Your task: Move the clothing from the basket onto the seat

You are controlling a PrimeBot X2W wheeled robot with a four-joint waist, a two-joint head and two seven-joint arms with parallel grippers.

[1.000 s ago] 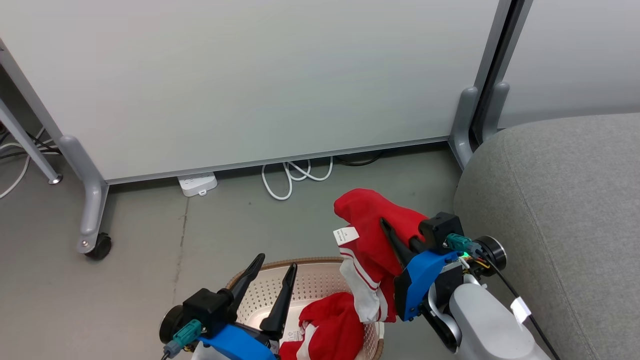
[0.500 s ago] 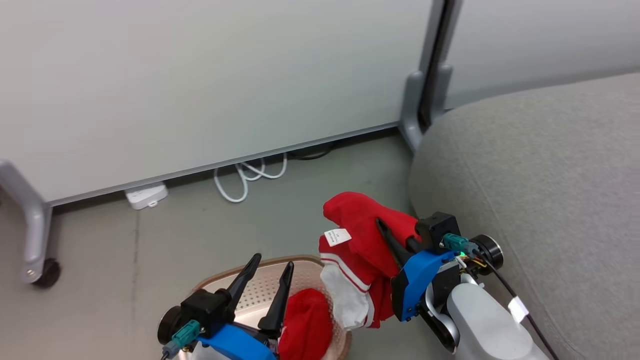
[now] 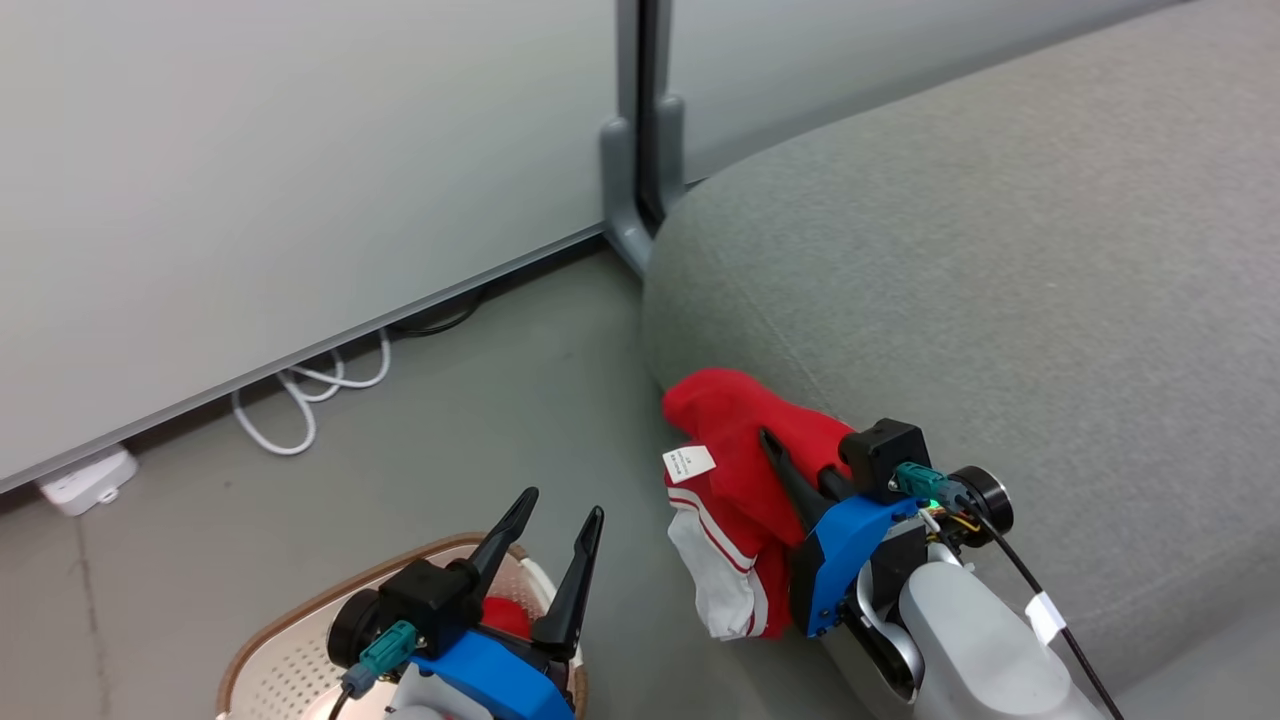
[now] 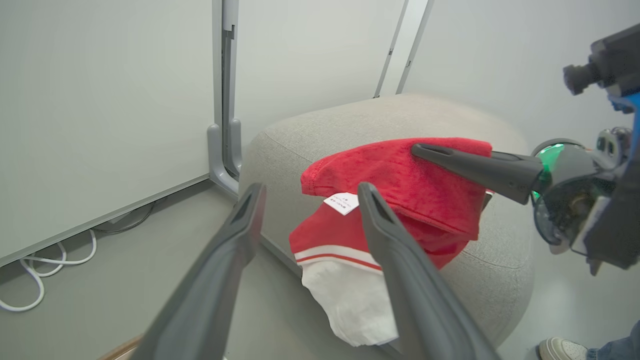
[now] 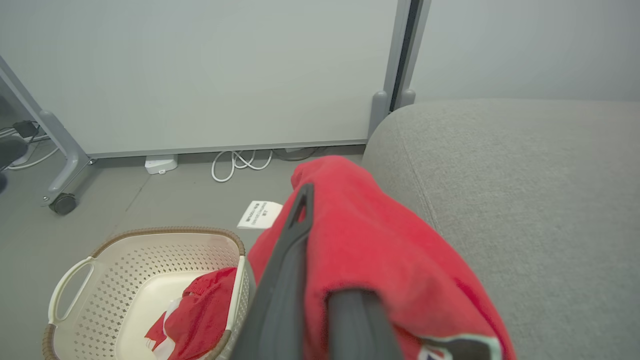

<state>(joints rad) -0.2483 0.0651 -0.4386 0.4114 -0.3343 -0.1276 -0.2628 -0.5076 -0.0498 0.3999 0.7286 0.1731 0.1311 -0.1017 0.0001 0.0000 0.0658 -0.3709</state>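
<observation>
Soft red cloth clothing [image 3: 745, 450], matt grey fabric seat [image 3: 1000, 250], perforated plastic basket [image 5: 150, 260]

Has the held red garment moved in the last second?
Yes, rightward: the red garment has gone from over the basket rim to the sofa edge.

Bunched red garment [image 3: 745, 450] with white panel, striped trim and small white tag, hanging aloft just beside the rounded front edge of the grey seat [image 3: 1000, 300]. Crumpled red-and-white second garment [image 5: 200, 310] inside the cream perforated basket [image 5: 150, 252], upright on the floor nearby.
</observation>
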